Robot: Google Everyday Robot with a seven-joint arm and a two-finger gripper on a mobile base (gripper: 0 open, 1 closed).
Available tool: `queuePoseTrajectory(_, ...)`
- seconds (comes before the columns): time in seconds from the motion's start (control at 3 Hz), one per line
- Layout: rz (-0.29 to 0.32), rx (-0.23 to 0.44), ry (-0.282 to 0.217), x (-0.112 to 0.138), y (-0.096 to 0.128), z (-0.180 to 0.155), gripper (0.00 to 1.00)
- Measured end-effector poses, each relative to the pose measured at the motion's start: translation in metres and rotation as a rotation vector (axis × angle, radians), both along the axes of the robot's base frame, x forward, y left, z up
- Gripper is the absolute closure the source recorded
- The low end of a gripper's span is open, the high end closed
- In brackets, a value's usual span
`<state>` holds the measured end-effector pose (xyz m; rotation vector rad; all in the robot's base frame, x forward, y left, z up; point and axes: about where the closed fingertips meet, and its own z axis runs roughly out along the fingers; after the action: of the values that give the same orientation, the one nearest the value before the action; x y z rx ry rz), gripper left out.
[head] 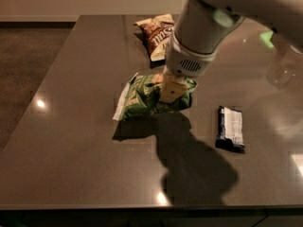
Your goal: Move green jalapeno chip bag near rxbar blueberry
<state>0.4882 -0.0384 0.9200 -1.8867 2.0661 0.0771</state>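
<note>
I've got the crinkled green jalapeno chip bag [144, 98] clamped at its right end in the end effector [171, 90], closed tight on the bunched foil. Prob gripped there bc that edge is thin enough to pinch. The bag is mid dark glossy counter [71, 141]; can't tell if its left end touches or hangs just above. The small dark blue rxbar blueberry w/ white panel [230, 128] lies to its right, near but apart, nothing btw them. Further back the brown-and-cream chip bag [154, 32] isn't in the way imo.
</note>
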Motion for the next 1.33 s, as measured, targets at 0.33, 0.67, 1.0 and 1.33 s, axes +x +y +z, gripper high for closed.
queuePoseTrajectory(0.33, -0.111, -0.047, -0.002, 0.014, -0.059, 0.001, 1.00)
queuePoseTrajectory(0.67, -0.196, -0.068, 0.031, 0.021, -0.103, -0.007, 0.84)
queuePoseTrajectory(1.0, -0.240, -0.064, 0.052, 0.021, -0.125, -0.012, 0.61)
queuePoseTrajectory(1.33, -0.242, -0.029, 0.061, 0.018, -0.128, -0.013, 0.37)
